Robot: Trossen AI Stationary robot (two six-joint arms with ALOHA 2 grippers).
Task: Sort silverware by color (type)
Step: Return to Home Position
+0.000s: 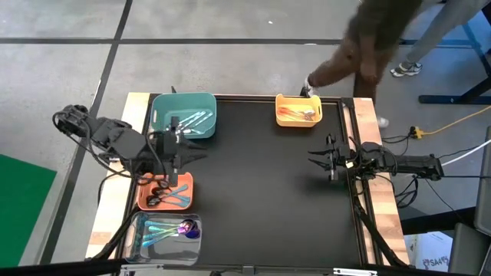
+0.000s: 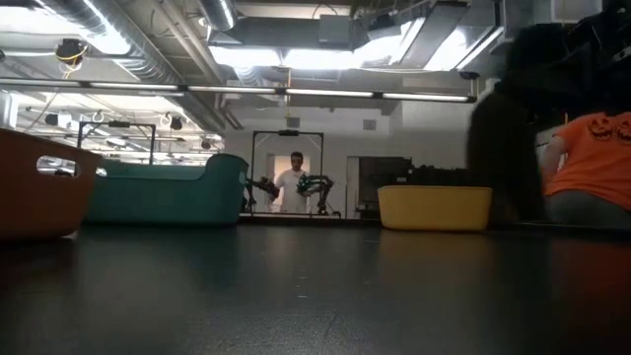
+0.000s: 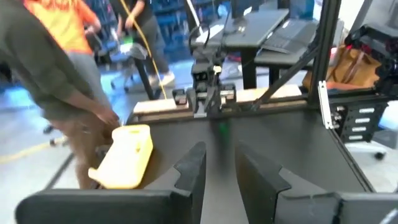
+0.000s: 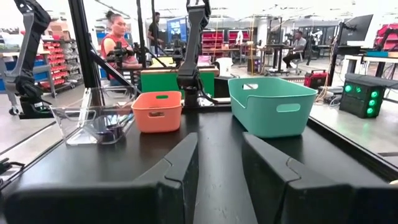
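**Both arms off the bins, spoons all binned**

I have the left gripper hanging over the left side of the worktop, between the teal bin and the orange bin. Its wrist camera shows the two fingers parted with nothing between them. The right gripper sits across from it, by the middle of the right edge and pointing inward. Its jaws are also spread and empty.

I see no loose silverware on the bare worktop.
- Pale silvery-blue spoons lie in the teal bin, at the far left corner.
- Orange-copper spoons lie in the yellow bin, against the far edge.
- Blue spoons lie in the orange bin on the left edge, beside something dark I cannot make out.
- Iridescent purple-blue spoons lie in the clear bin, at the near left corner.

A person walks past the far edge, with a foot just beyond the yellow bin.
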